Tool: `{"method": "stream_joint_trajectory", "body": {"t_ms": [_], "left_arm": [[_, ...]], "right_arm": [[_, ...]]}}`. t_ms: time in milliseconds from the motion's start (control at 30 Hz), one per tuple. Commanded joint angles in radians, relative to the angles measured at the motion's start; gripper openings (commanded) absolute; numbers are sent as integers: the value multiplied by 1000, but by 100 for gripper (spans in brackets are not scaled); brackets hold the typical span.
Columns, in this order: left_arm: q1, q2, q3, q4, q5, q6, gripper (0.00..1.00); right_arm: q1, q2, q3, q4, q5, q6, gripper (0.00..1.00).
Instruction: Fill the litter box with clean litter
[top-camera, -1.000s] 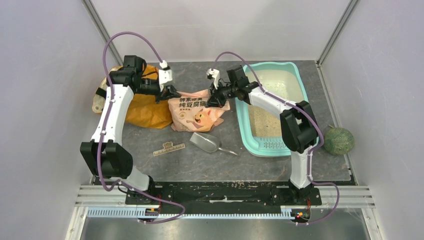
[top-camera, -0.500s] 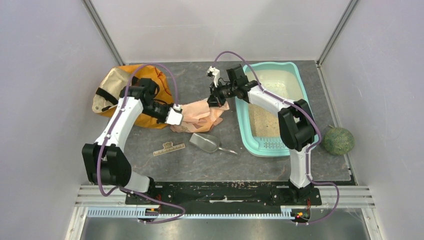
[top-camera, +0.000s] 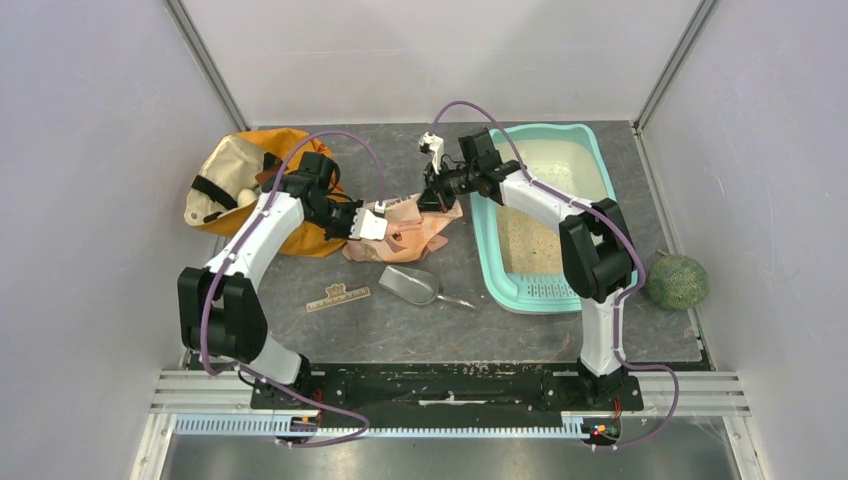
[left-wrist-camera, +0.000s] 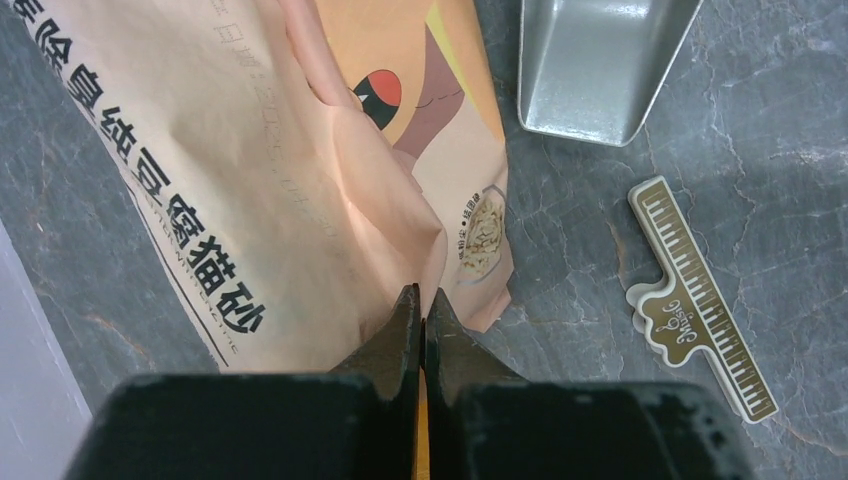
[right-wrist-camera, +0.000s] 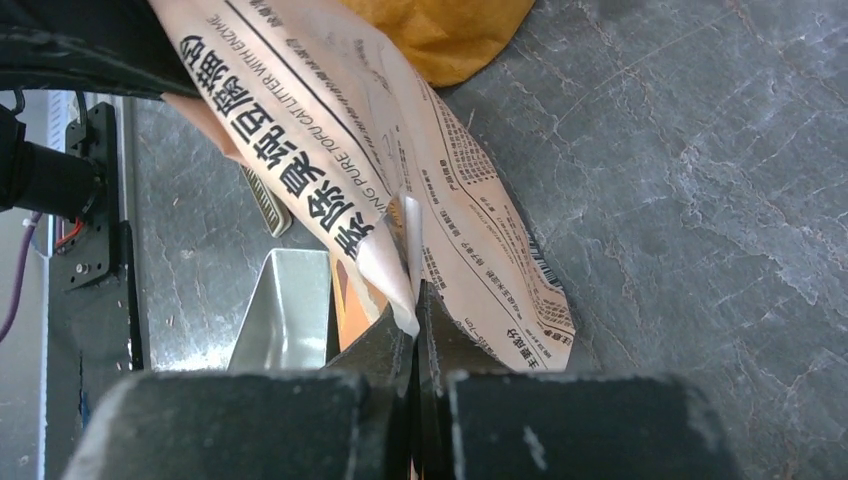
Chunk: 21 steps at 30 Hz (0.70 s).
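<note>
The peach-pink litter pouch (top-camera: 415, 228) lies crumpled between both grippers, left of the teal litter box (top-camera: 487, 250). My left gripper (top-camera: 383, 224) is shut on the pouch's edge (left-wrist-camera: 300, 170), the jaws pinching a fold (left-wrist-camera: 421, 300). My right gripper (top-camera: 433, 196) is shut on the pouch's far top edge (right-wrist-camera: 400, 150), with a fold between its jaws (right-wrist-camera: 413, 312). Pale beige litter (top-camera: 520, 245) lies inside the litter box. No litter shows coming from the pouch.
A silver scoop (top-camera: 410, 285) and a gold ruler-shaped clip (top-camera: 338, 297) lie on the grey table in front of the pouch. An orange fabric bag (top-camera: 245, 190) sits at the back left. A green netted ball (top-camera: 677, 281) lies right of the litter box.
My left gripper has kept its hold on the pouch's left corner and brought it down and nearer. The pouch, stretched between the grippers before, is now bunched.
</note>
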Motion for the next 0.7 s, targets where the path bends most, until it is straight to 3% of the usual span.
{"method": "stream_joint_trajectory", "body": {"t_ms": [0, 133, 267, 433, 667], "left_arm": [[4, -12, -39, 40, -93, -86, 2], [4, -49, -72, 65, -85, -33, 2], [4, -64, -98, 102, -86, -3, 2], [3, -68, -100, 126, -83, 3, 2], [5, -96, -142, 126, -66, 84, 2]], "right_arm": [[-12, -79, 5, -43, -67, -119, 7], [-12, -96, 11, -157, -118, -248, 42], [-13, -102, 30, -260, -121, -365, 68], [-16, -76, 102, -352, -115, -442, 81], [-8, -15, 218, -251, -128, -248, 84]]}}
